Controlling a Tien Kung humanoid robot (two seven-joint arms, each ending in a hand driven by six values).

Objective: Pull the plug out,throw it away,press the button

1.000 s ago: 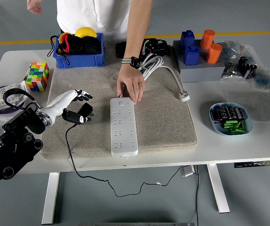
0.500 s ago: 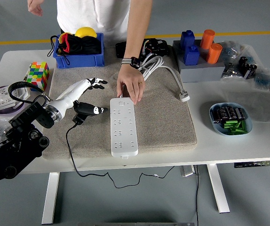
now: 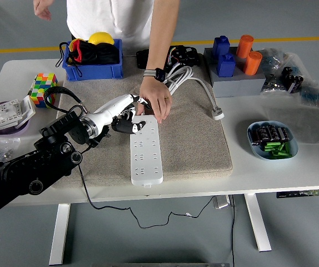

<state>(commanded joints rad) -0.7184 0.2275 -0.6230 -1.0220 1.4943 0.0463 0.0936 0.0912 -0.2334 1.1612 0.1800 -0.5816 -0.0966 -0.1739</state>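
Your power strip (image 3: 146,149) lay on the mat (image 3: 193,133), its long axis running 12 to 6 o'clock. Your left hand (image 3: 127,115) had its fingers (image 3: 139,100) over the strip's far end, where a person's hand (image 3: 155,100) pressed down.

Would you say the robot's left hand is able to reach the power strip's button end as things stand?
Yes: the left hand is at the power strip's far end, but the person's hand rests on that end.

Left hand (image 3: 127,113) without plug now over power strip (image 3: 146,150).
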